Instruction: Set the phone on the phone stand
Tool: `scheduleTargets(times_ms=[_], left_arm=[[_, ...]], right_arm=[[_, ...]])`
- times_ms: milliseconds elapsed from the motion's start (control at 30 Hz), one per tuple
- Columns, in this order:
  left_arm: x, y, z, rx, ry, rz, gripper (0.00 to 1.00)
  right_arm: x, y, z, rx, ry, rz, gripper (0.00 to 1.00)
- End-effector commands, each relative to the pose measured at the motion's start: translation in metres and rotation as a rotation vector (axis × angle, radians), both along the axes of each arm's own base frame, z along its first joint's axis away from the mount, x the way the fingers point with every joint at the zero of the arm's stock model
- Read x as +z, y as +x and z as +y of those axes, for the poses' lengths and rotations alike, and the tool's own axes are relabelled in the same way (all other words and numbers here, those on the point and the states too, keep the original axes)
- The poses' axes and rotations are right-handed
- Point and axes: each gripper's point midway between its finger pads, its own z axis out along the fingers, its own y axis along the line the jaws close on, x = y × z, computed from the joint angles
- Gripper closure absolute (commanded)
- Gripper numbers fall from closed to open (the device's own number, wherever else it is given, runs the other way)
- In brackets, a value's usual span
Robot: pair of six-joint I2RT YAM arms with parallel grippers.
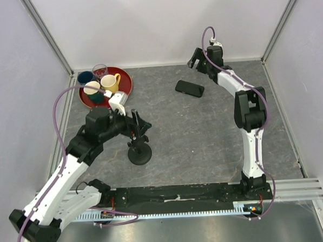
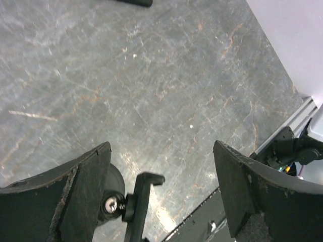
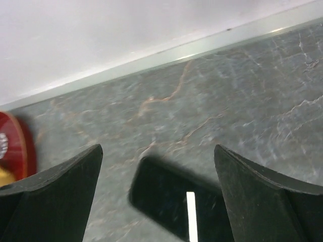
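1. Nearest the arm bases, the phone stand (image 1: 140,153) is upright on the gray bench (image 1: 206,146), with its round base flat and its post rising from it.
2. Just beyond and above the phone stand, the left pincer (image 1: 138,126) hangs with its fingers spread wide. In the left wrist view the top of the phone stand (image 2: 139,201) sits in the gap, close beside one finger (image 2: 75,196). I cannot tell whether the two touch.
3. Farther back and to the right of the phone stand, the phone (image 1: 189,88) lies flat on the bench. It is well apart from the stand, and nothing grips it.
4. Beyond the phone, farther still from the phone stand, the right pincer (image 1: 197,59) hangs above the bench, spread and pinching nothing. Its wrist view shows the phone (image 3: 166,199) blurred below the gap, crossed by a pale stripe.
5. Back and to the left of the phone stand, a red tray (image 1: 126,79) holds a cluster of mugs (image 1: 111,83) and a clear glass (image 1: 100,70).
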Motion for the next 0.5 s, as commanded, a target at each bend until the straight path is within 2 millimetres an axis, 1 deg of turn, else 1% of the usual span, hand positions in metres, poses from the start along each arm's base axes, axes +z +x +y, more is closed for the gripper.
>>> scheduleTargets(times_ms=[0,33,67,133,167,200,233,300,333,467], left_arm=[[0.053,0.029,-0.006,-0.007,0.022,-0.187,0.11],[0.067,0.033,-0.008,-0.009,0.021,-0.220,0.11],[0.065,0.040,-0.012,-0.014,0.032,-0.213,0.11],[0.078,0.049,-0.017,-0.021,0.028,-0.248,0.11],[0.082,0.053,-0.019,-0.023,0.027,-0.254,0.11],[0.077,0.061,-0.024,-0.026,0.036,-0.238,0.11],[0.088,0.062,-0.028,-0.037,0.021,-0.250,0.11],[0.092,0.068,-0.036,-0.054,0.005,-0.235,0.11],[0.095,0.068,-0.040,-0.066,-0.009,-0.236,0.11],[0.103,0.073,-0.046,-0.071,-0.042,-0.243,0.11]], right_arm=[[-0.030,0.010,0.004,0.105,-0.100,0.114,0.02],[-0.040,0.013,-0.002,0.104,-0.117,0.141,0.02],[-0.044,0.012,-0.003,0.115,-0.129,0.152,0.02],[-0.052,0.011,-0.005,0.137,-0.152,0.170,0.02],[-0.055,0.010,-0.005,0.146,-0.164,0.176,0.02],[-0.059,0.009,-0.006,0.159,-0.186,0.182,0.02],[-0.069,0.005,-0.009,0.162,-0.202,0.211,0.02],[-0.081,0.000,-0.016,0.167,-0.247,0.248,0.02],[-0.093,-0.006,-0.018,0.180,-0.261,0.287,0.02],[-0.109,-0.017,-0.015,0.237,-0.275,0.347,0.02]])
